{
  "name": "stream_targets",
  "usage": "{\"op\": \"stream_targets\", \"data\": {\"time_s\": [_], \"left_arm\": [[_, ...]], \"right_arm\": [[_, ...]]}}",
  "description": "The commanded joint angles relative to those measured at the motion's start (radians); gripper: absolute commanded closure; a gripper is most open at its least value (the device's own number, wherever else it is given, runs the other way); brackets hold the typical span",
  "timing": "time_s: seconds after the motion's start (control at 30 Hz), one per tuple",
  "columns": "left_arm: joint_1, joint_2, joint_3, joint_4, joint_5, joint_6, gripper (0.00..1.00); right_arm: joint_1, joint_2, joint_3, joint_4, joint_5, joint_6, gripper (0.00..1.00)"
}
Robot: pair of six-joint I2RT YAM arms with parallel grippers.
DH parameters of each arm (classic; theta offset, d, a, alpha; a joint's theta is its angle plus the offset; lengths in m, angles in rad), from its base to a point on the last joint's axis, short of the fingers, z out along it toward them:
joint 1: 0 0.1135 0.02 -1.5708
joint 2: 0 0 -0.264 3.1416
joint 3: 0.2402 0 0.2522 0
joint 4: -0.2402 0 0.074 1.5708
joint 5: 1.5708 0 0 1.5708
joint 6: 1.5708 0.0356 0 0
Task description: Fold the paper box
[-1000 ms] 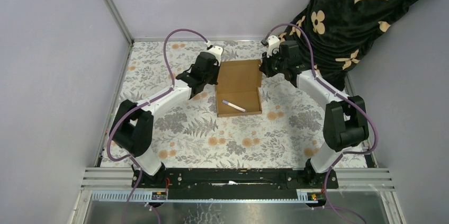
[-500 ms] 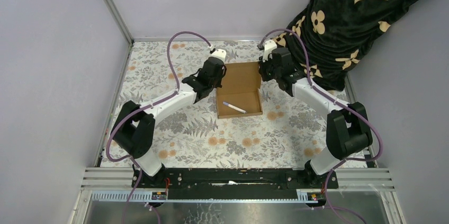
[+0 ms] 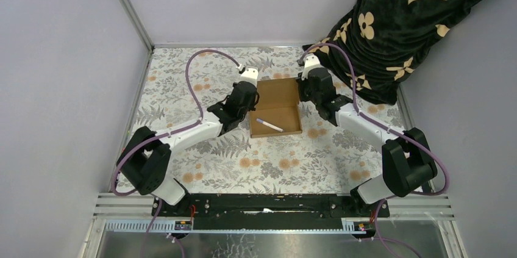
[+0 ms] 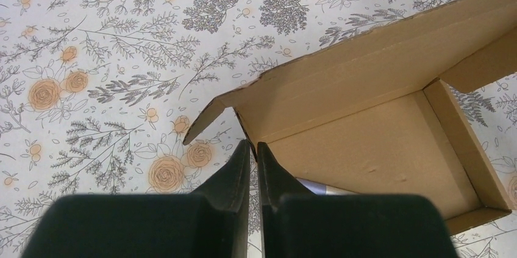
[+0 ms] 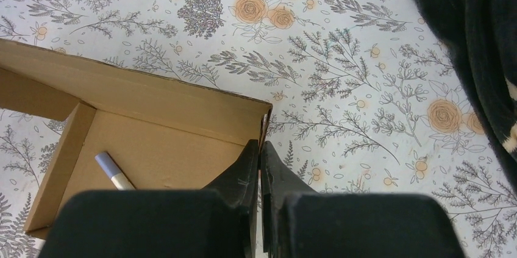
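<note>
The paper box (image 3: 275,102) is brown cardboard, an open tray with its lid flap tilted up at the far side. It lies mid-table between both arms. My left gripper (image 3: 249,103) is shut on the raised lid's left side; in the left wrist view the fingers (image 4: 253,148) pinch that side's edge. My right gripper (image 3: 300,94) is shut on the lid's right side, its tips (image 5: 260,146) on either side of the cardboard of the box (image 5: 158,142). A white stick with a purple cap (image 3: 269,124) lies inside the tray.
A black cloth with gold flowers (image 3: 408,20) hangs at the back right, close to the right arm, and shows at the right wrist view's edge (image 5: 488,38). Grey walls close in the floral tablecloth (image 3: 201,148) on the left, back and right.
Both grippers have moved nearer, bringing the lid with them. The lid flap has tipped up, so the box looks shorter from above.
</note>
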Motion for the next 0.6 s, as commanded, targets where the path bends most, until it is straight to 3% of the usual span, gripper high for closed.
{"op": "stream_targets", "data": {"time_s": [0.0, 0.57], "left_arm": [[-0.045, -0.038, -0.051, 0.151, 0.012, -0.036, 0.89], [-0.116, -0.077, -0.135, 0.218, -0.08, -0.058, 0.9]], "right_arm": [[0.064, -0.032, -0.031, 0.052, -0.009, 0.058, 1.0], [0.14, -0.072, -0.095, 0.069, 0.105, 0.138, 1.0]]}}
